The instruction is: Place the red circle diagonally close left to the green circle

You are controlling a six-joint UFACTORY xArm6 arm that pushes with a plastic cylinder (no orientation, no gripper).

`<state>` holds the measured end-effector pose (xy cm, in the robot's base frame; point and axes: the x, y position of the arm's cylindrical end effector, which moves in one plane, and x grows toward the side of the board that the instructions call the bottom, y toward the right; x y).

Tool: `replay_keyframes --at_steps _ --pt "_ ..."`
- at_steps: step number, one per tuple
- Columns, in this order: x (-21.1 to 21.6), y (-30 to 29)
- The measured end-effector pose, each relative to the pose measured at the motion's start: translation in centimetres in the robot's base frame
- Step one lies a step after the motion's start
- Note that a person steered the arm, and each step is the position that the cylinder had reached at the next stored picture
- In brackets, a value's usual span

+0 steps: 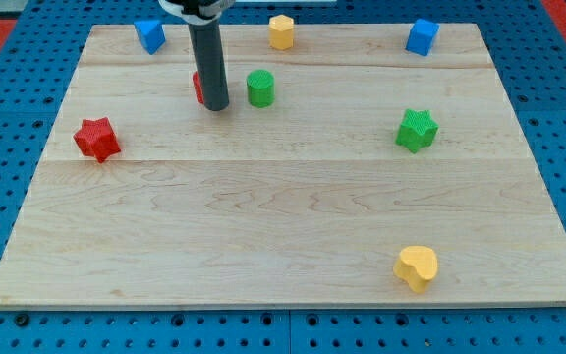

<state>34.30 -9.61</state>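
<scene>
Upper left of frame: my tip (217,106) sat w/ the red circle (198,87) mostly hidden behind the rod, apparently touching, prob. to nudge it. Green circle (260,88) was just right. Plain rod, no jaws

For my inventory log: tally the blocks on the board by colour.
Red: 2, red star block, red circle block mostly behind my tip
Green: 2, green circle block, green star block
Blue: 2
Yellow: 2
Total: 8
</scene>
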Motion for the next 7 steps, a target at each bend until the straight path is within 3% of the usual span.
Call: replay_keyframes --at_steps 1,2,5,7 --pt "-1.2 -4.9" --pt "-3.4 -4.3" --pt "-3.8 -2.2" --pt "-3.8 -5.0"
